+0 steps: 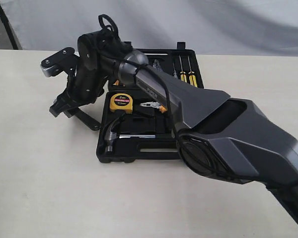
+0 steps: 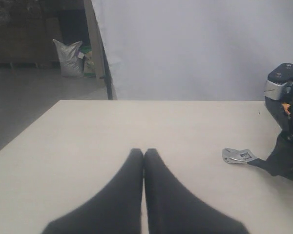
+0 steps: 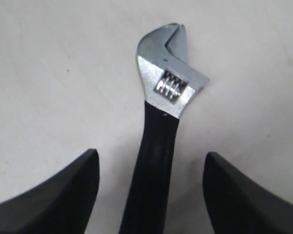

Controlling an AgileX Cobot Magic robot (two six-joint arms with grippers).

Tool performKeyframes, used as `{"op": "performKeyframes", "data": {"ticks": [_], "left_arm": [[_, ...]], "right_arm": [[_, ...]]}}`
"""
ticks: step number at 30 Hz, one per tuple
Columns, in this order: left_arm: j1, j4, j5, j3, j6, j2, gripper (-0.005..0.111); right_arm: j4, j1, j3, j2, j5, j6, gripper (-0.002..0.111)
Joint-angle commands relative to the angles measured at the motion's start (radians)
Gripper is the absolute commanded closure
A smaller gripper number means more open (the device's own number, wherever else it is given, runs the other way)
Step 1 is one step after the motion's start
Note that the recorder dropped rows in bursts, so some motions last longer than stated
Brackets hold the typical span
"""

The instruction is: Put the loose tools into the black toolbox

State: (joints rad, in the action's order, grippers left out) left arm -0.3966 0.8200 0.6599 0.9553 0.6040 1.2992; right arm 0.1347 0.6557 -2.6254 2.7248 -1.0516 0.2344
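Note:
The black adjustable wrench [image 3: 168,83] lies flat on the table just left of the black toolbox [image 1: 139,152]; its silver jaw [image 2: 238,156] points away from the box. My right gripper [image 3: 151,152] is open, one finger on each side of the wrench's black handle [image 1: 89,120], not closed on it. The claw hammer [image 1: 111,136] rests in the toolbox's near half. My left gripper [image 2: 144,152] is shut and empty, high over bare table, facing the wrench from a distance. The tape roll is out of view.
In the open toolbox sit a yellow tape measure [image 1: 120,101], small pliers [image 1: 153,105] and yellow-handled screwdrivers [image 1: 184,74]. The right arm [image 1: 213,129] stretches diagonally over the box and hides much of it. A white backdrop stands behind the table.

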Motion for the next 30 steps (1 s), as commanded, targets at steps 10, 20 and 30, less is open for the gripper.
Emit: {"op": "performKeyframes", "data": {"ticks": [10, 20, 30], "left_arm": [[0.003, -0.014, -0.017, -0.009, 0.01, -0.008, 0.105], [0.003, -0.014, -0.017, -0.009, 0.01, -0.008, 0.105], [0.003, -0.014, -0.017, -0.009, 0.01, -0.008, 0.105]], "right_arm": [[-0.004, 0.002, 0.0, 0.063, 0.073, -0.03, 0.049], [-0.011, 0.0, -0.002, 0.046, 0.052, -0.037, 0.108], [-0.008, -0.038, -0.002, -0.145, -0.154, 0.03, 0.109]]}}
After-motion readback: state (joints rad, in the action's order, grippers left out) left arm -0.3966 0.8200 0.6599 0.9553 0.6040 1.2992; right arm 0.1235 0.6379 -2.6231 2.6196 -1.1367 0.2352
